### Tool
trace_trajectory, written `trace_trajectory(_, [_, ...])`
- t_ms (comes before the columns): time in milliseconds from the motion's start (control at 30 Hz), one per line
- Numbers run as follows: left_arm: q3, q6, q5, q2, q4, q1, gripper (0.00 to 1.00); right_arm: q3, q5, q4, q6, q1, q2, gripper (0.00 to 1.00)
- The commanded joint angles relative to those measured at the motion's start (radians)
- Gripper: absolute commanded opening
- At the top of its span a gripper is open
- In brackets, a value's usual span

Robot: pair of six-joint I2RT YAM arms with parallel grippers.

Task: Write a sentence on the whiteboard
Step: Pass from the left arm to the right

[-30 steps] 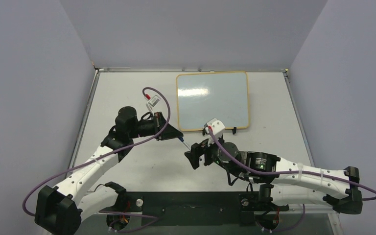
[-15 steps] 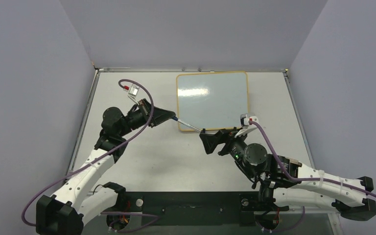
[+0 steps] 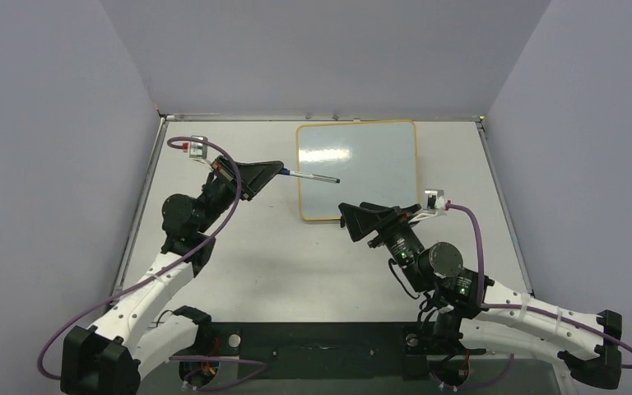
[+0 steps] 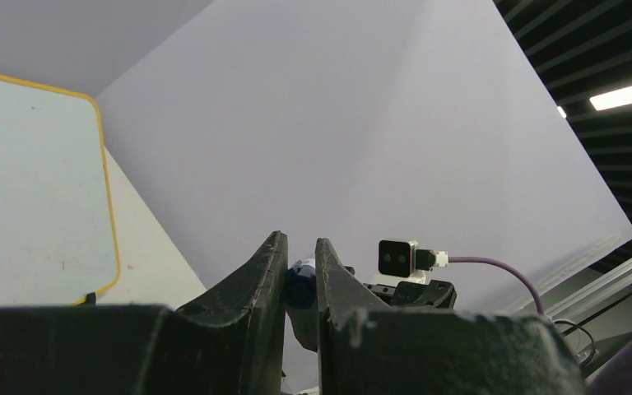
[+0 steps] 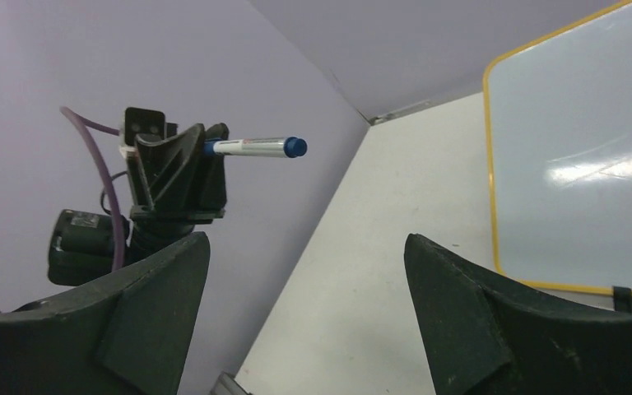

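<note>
Filling most of the overhead view, the table (image 3: 280, 259) is the largest thing seen, and the whiteboard (image 3: 370, 173) is laid flat on its far half. No writing can be made out on the whiteboard. Only glare is seen across its glossy face, so the sentence is judged not yet begun.

The whiteboard is judged light and stiff, with a slick face, and it may be pushed along under pressure from a pen. It would best be steadied at its wooden frame, on the near edge, not on the white face.

Off the whiteboard's left edge the left gripper (image 3: 276, 170) is clamped tight on a marker (image 3: 313, 177). The marker is held level over the whiteboard's left part and appears raised clear of it. It is judged light, stiff and smooth, and since it is gripped at its rear, it could pivot when pressed down.

Just beside the whiteboard's near edge the right gripper (image 3: 347, 222) is held with its jaws spread wide and nothing between them. One small black foot (image 5: 621, 294) is seen at that edge.

Whether the marker's blue end is a cap cannot be settled. Part of the whiteboard's near edge is covered overhead by the right gripper.
</note>
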Motion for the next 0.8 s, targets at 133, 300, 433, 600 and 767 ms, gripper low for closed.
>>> trace_trajectory(133, [-0.035,-0.071,-0.1,0.08,0.306,-0.031,0.0,0.025,-0.177,0.295,-0.007,-0.062,0.087,0.8])
trace_trajectory(300, [-0.061,-0.09,-0.169,0.125,0.449,-0.081,0.0,0.043,-0.232,0.345,0.011,-0.095,0.116,0.77])
trace_trajectory(433, [-0.05,-0.056,-0.183,0.137,0.461,-0.118,0.0,0.056,-0.271,0.362,0.04,-0.121,0.142,0.75])
trace_trajectory(600, [-0.039,-0.039,-0.187,0.13,0.418,-0.137,0.0,0.09,-0.307,0.346,0.059,-0.141,0.173,0.72])
trace_trajectory(767, [-0.046,-0.02,-0.183,0.118,0.407,-0.157,0.0,0.119,-0.316,0.344,0.071,-0.148,0.206,0.7])
